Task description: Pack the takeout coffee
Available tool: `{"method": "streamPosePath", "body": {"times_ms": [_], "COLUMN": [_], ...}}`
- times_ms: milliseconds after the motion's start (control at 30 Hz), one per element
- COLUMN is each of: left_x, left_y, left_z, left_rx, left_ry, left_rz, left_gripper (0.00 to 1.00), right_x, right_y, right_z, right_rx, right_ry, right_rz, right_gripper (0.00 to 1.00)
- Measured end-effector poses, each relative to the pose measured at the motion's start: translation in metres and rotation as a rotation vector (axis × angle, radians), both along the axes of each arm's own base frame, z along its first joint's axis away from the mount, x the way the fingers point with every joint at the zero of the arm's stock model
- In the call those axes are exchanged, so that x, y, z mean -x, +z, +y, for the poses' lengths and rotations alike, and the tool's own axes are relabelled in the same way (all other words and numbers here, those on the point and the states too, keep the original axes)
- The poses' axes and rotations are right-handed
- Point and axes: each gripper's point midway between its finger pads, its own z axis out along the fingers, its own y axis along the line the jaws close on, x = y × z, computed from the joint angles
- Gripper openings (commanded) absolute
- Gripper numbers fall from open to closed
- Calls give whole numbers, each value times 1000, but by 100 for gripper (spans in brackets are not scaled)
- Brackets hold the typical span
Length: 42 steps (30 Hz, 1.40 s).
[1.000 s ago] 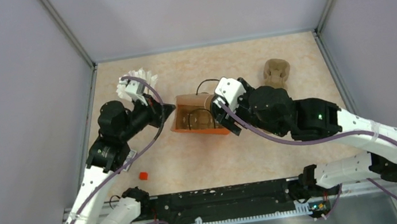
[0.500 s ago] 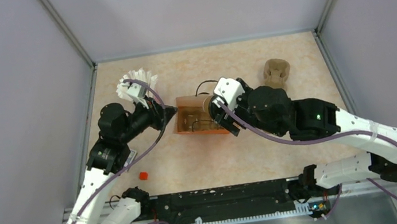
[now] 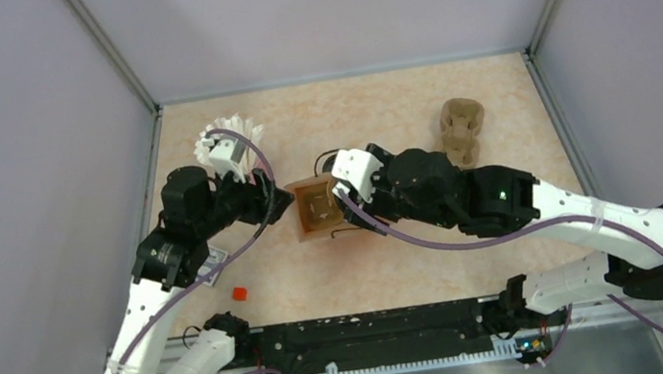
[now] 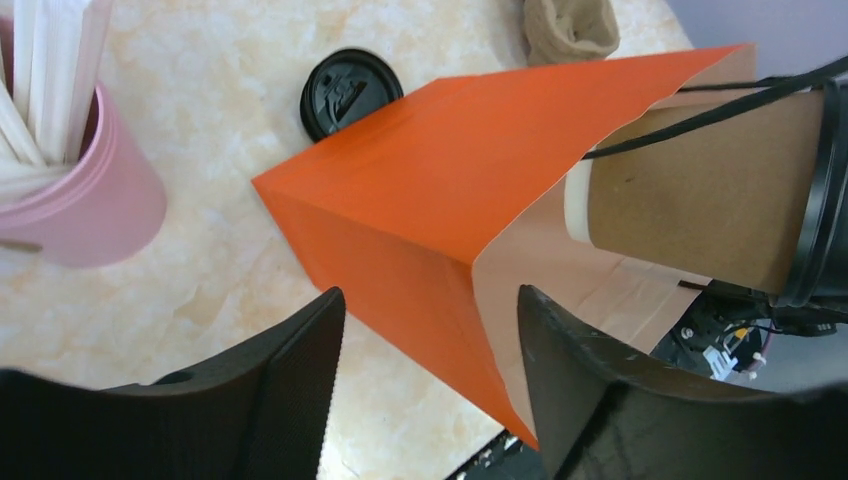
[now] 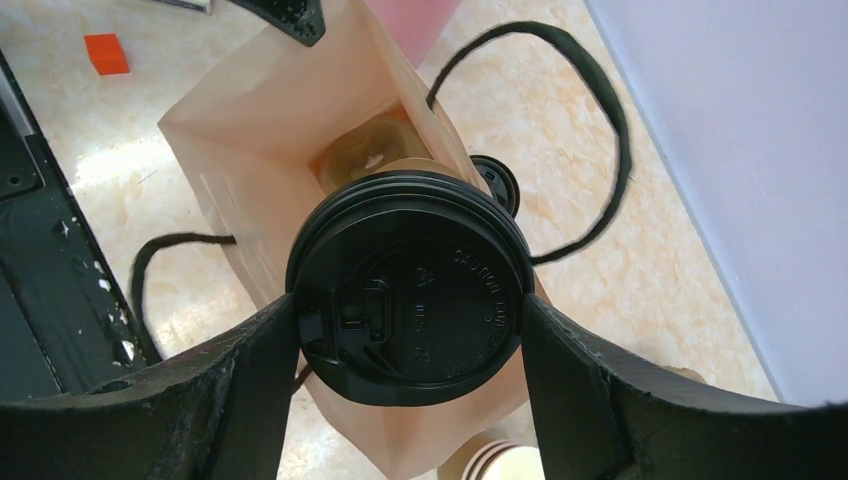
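Where my right wrist view begins, at its lower edge, my right gripper [image 5: 410, 335] has its two black fingers [image 5: 250, 390] pressed against either side of the round black lid of the takeout coffee [image 5: 410, 300]. Those jaws stand wide, yet they are clamped on the cup. The cup fills the middle of that frame, lid toward the camera. Its brown body reaches down into the open mouth of the orange paper bag [image 5: 240, 170], and the lid sits above the bag's rim. Past the bag's far edge a loose black lid [image 5: 497, 180] lies on the marbled tabletop [image 5: 640, 280]. A black cord handle [image 5: 600, 110] loops around it at upper right, and a small red block [image 5: 105, 52] sits at upper left.

Along the bottom of my left wrist view, my left gripper [image 4: 430, 385] has its jaws apart and grips nothing. The bag's folded corner lies between them, with a strip of table showing beside the left-hand finger. At right of that frame the cup's base enters the bag's mouth while its lid end stays outside. A pink holder [image 4: 90, 200] of white straws [image 4: 45, 80] stands at far left. A brown molded-pulp cup carrier touches the top edge.

From overhead the bag sits mid-table, with my left gripper just beside its left side.
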Motion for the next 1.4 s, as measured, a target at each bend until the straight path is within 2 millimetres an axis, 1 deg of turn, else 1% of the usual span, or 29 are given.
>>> {"method": "streamPosePath", "body": {"times_ms": [67, 167, 267, 333, 400, 500, 533, 567, 633, 667, 700, 800, 867, 933, 1067, 1200, 1333, 1400], "left_x": [5, 13, 18, 19, 20, 23, 24, 24, 24, 23, 22, 19, 16, 13, 11, 12, 13, 17], "left_y": [-5, -5, 2, -1, -9, -29, -35, -39, -43, -44, -44, -39, -34, -30, -25, -31, -38, -42], "left_z": [3, 6, 7, 6, 6, 3, 1, -1, -5, -7, -9, -13, -15, -17, -24, -28, -29, -30], "left_rx": [-16, -19, -6, 3, 4, 8, 10, 12, 21, 29, 35, 51, 57, 66, 96, 107, 113, 119], "left_ry": [8, 18, 31, 41, 49, 48, 43, 37, 24, 16, 12, -10, -19, -29, -66, -87, -102, -123], "left_rz": [36, 90, 128, 159, 195, 268, 291, 310, 337, 347, 351, 325, 298, 273, 248, 250, 237, 223], "left_gripper": [81, 81, 78, 74, 70, 65, 61, 55, 39, 27, 19, 7, 2, 1, 3, 3, 8, 9], "right_x": [-1, -3, -5, -5, -5, -5, -5, -5, -3, -2, -2, -1, -1, -1, -3, -5, -7, -9], "right_y": [-3, -8, -14, -15, -14, -13, -12, -13, -15, -17, -20, -34, -42, -48, -55, -66, -80, -90], "right_z": [4, 11, 16, 18, 19, 21, 21, 22, 23, 23, 23, 23, 22, 21, 21, 22, 21, 20], "right_rx": [9, 19, 29, 24, 20, 9, 8, 7, 11, 17, 27, 77, 115, 149, 188, 225, 264, 290], "right_ry": [7, 10, 10, 9, 9, 12, 14, 17, 28, 38, 45, 76, 101, 122, 151, 179, 198, 206], "right_rz": [-1, 1, 6, 7, 7, 5, 5, 6, 10, 11, 9, -3, -18, -39, -75, -103, -128, -145], "right_gripper": [52, 52, 52, 52, 52, 52, 52, 52, 52, 52, 52, 51, 51, 51, 51, 51, 50, 50]}}
